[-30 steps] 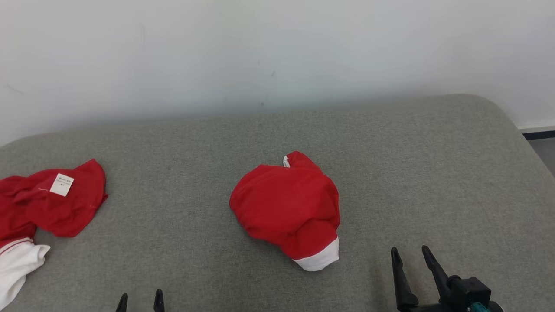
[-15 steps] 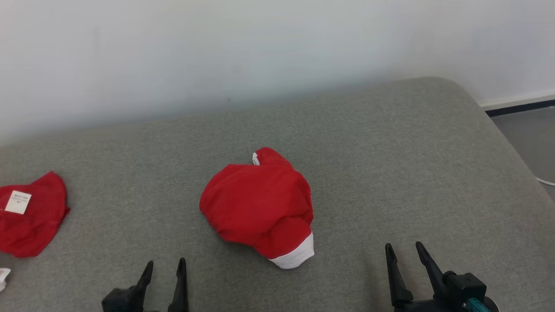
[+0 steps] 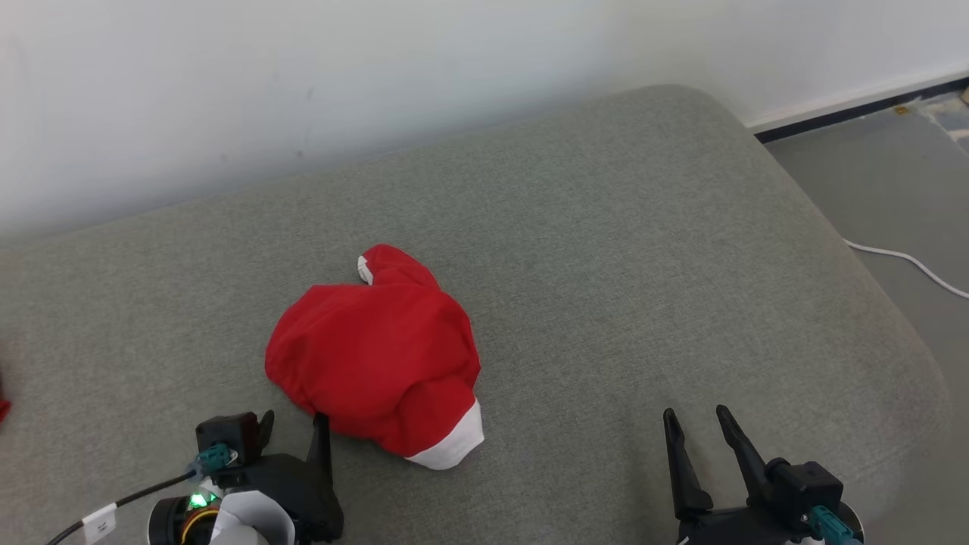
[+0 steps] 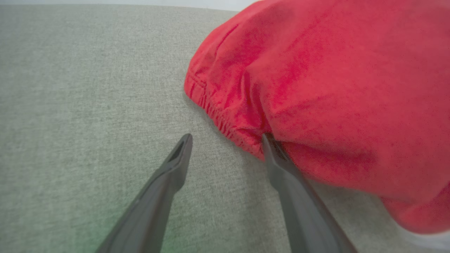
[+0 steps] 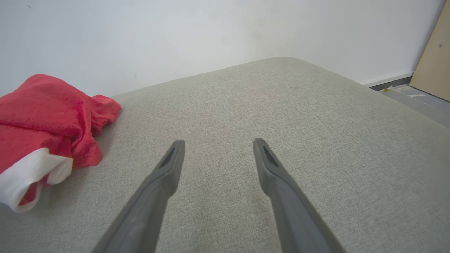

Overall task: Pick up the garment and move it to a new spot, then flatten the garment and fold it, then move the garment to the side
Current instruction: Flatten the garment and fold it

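Your head camera looks forward and down on the broad grey woven-fabric cushion (image 3: 643,250), with the plain white wall (image 3: 303,76) behind. Your left wrist camera sits low, very near the crumpled red cloth garment with a white band (image 4: 334,88). Your right wrist camera faces the wall along the cushion, farther back; all three share that garment.

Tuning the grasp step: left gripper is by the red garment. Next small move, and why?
Probably ease the open left gripper forward so the gathered hem of the crumpled red fabric garment slips between its fingers: one fingertip sits at the hem, the other over grey upholstered cushion.
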Robot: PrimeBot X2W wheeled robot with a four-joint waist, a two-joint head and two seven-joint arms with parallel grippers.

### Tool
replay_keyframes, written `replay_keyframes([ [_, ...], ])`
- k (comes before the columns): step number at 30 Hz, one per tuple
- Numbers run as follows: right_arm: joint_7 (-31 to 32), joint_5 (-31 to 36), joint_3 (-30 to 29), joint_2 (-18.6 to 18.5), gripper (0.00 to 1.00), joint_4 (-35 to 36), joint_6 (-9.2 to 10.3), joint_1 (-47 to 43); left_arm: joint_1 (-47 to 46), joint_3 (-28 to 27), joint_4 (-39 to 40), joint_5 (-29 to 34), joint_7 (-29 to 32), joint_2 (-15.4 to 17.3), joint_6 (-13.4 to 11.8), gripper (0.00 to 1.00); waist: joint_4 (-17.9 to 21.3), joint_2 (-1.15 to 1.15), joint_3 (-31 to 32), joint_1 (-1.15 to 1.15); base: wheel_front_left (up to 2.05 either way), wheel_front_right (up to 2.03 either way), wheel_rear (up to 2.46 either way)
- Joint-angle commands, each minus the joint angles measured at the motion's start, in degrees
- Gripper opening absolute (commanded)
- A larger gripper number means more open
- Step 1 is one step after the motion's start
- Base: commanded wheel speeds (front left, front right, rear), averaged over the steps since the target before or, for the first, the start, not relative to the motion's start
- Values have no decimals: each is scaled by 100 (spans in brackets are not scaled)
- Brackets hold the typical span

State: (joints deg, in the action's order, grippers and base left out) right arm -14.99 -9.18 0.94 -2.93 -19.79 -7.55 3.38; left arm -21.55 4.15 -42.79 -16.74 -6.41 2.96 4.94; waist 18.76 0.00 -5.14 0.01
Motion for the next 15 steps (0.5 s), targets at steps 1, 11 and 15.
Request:
replay_keyframes([
  [1,-23,-33,22,9,100,-5,12,36,-112,0,-128,-33,44,7,-45,100,223,0,-129,-1,0,0,0],
  [11,-17,-67,134,9,100,2,12,70,-608,44,-817,-448,-41,-7,-247,100,466,0,-118,-1,0,0,0],
  [15,-17,-64,121,9,100,-1,12,32,-747,206,-964,-635,-171,-9,-208,24,477,0,-91,-1,0,0,0],
])
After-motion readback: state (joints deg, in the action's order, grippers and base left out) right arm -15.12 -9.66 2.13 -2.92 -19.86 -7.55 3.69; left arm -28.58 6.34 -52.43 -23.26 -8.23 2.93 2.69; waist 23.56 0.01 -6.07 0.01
